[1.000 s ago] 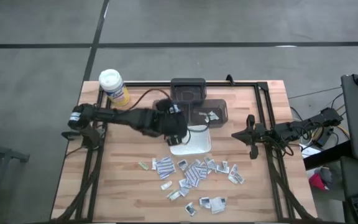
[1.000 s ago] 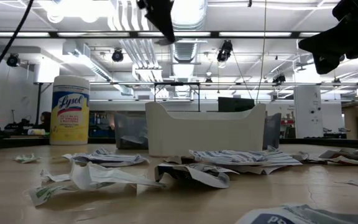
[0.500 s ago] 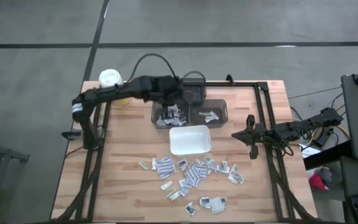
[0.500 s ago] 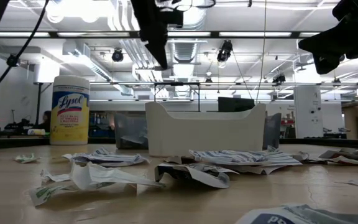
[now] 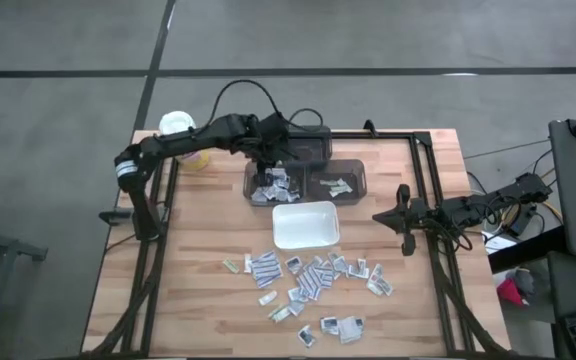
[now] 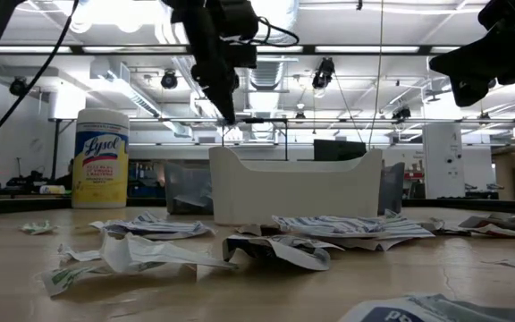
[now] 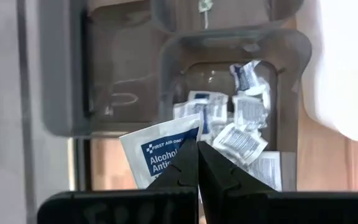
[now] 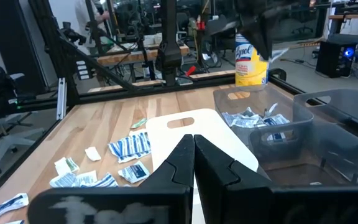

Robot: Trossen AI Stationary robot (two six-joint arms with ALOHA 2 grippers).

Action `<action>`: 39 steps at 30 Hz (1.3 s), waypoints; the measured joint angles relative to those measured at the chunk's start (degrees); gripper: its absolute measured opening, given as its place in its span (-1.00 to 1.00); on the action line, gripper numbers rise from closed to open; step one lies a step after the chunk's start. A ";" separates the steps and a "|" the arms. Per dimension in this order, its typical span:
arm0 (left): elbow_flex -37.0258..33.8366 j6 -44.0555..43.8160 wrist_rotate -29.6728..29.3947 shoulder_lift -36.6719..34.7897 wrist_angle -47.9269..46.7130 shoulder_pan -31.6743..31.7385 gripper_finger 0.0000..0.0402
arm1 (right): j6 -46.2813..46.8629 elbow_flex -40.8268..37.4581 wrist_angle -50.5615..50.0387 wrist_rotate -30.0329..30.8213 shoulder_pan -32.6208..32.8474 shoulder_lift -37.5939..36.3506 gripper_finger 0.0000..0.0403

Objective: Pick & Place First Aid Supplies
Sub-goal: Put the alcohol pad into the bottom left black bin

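Left gripper (image 7: 197, 163), having advanced over the clear plastic bin (image 5: 252, 186), is pinching a white blue-printed alcohol packet (image 7: 159, 147); right gripper (image 8: 194, 153) is idling, fingers pressed together.

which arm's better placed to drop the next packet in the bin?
Left. Its gripper is shut on an alcohol wipe packet directly above the clear bin that already holds packets. The right gripper is shut, holds nothing and waits at the table's right edge, away from the bins.
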 joint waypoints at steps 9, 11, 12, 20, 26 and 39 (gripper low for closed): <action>-7.98 -0.18 5.32 0.04 6.90 -0.02 -1.00 | 0.00 0.00 0.00 0.00 -0.01 0.00 -0.96; -9.99 -0.40 7.05 0.04 8.67 -0.02 -1.00 | 0.00 0.00 0.00 0.01 -0.01 0.00 -0.96; -11.15 -0.44 7.50 0.04 9.44 -0.05 -1.00 | 0.00 0.00 0.00 0.01 -0.01 0.00 -0.96; -19.09 -0.58 8.12 0.07 13.36 -0.09 -1.00 | 0.00 0.00 0.00 0.00 -0.01 0.00 -0.96; -23.20 -0.59 8.28 0.07 16.62 -0.04 -1.00 | 0.00 0.00 0.00 0.00 -0.01 0.00 -0.96; -25.39 0.69 8.15 0.11 18.20 -0.04 -1.00 | 0.00 0.00 0.02 0.00 -0.01 0.00 -0.96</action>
